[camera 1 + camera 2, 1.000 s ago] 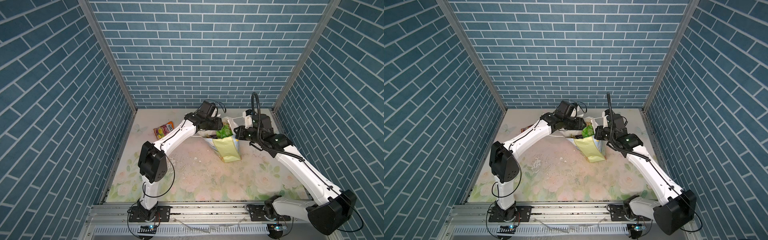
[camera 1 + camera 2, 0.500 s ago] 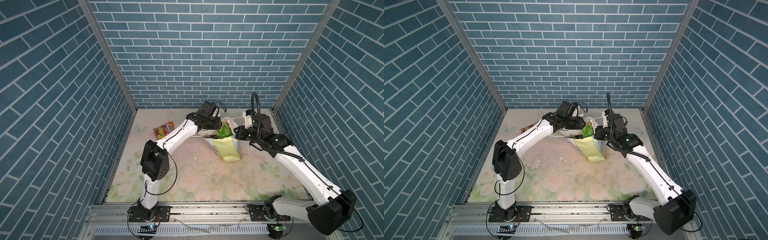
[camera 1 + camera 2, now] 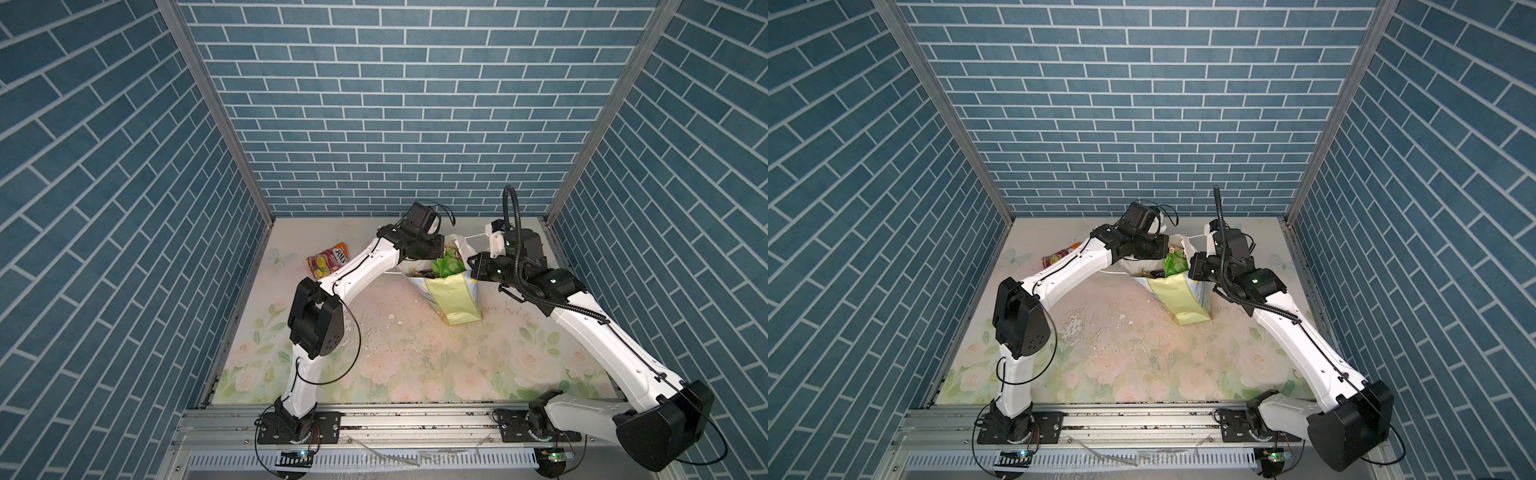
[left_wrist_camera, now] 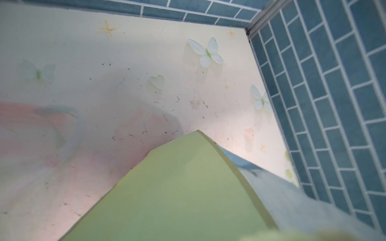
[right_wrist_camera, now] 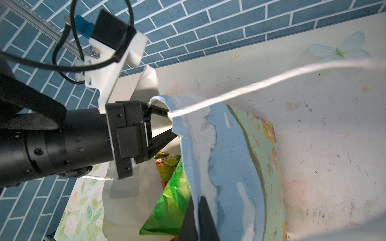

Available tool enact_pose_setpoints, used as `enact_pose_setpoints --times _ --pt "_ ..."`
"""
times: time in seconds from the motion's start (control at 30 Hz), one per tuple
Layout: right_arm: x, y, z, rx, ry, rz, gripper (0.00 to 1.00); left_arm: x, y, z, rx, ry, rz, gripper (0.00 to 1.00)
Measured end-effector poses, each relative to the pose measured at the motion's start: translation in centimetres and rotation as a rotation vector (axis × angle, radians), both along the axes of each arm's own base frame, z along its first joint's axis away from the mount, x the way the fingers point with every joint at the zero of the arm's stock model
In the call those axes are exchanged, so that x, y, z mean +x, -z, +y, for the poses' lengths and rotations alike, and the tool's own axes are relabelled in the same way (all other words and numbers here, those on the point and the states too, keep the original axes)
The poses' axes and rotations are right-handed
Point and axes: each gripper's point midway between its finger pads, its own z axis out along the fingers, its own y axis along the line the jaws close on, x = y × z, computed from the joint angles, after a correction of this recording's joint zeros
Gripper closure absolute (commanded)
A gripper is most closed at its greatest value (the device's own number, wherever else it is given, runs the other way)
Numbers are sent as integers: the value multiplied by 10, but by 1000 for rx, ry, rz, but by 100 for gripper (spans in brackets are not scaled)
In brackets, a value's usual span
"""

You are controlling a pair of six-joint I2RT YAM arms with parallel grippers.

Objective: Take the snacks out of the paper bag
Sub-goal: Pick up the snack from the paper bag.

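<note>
The paper bag (image 3: 453, 295) (image 3: 1177, 299) stands open near the back of the floral mat. A bright green packet (image 3: 446, 266) (image 5: 173, 204) sticks up from its mouth, with an orange one (image 5: 165, 164) behind it. An orange-red fruit-print packet (image 3: 328, 262) (image 3: 1054, 258) lies on the mat to the left. My left gripper (image 3: 444, 250) (image 5: 167, 125) reaches into the bag's mouth with its fingers drawn together. The bag's blue wall (image 5: 229, 156) hides the tips. My right gripper (image 3: 471, 269) (image 5: 196, 219) is shut on the bag's rim. In the left wrist view the bag's pale green side (image 4: 177, 198) shows in front of the mat and brick wall.
The blue brick back wall (image 3: 399, 137) and right wall (image 3: 665, 208) stand close to the bag. A white cord handle (image 5: 271, 77) stretches across the right wrist view. Crumbs (image 3: 390, 320) dot the mat. A metal rail (image 3: 415, 419) runs along the front edge.
My left gripper's jaws have shut at the bag's mouth, and that arm has edged slightly toward the bag. The right arm and the bag have not moved.
</note>
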Motion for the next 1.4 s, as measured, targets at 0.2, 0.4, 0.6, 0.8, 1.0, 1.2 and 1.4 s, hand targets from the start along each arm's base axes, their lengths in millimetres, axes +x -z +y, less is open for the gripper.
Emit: enact_pose_setpoints --times 0.2,0.4,0.6,0.8,1.0,1.2,1.4 --pt "-1 1 -1 -2 3 -2 100 -1 0 0 0 3 0 100" --pt "-3 0 -2 0 2 -3 100 -7 -14 4 -5 5 -9 100" --pt "-3 0 -1 0 3 -3 100 -15 -46 11 -35 8 -53 100" --pt "-7 1 -5 9 18 2 100 -23 -66 19 -49 9 -83 100" --pt "-9 1 -6 9 18 2 100 -29 -77 26 -46 4 -106 100" --pt "-9 2 -7 10 22 3 100 -34 -91 34 -50 -1 -138 100" --pt "-8 2 -8 7 31 3 100 -38 -103 39 -58 -5 -162 100"
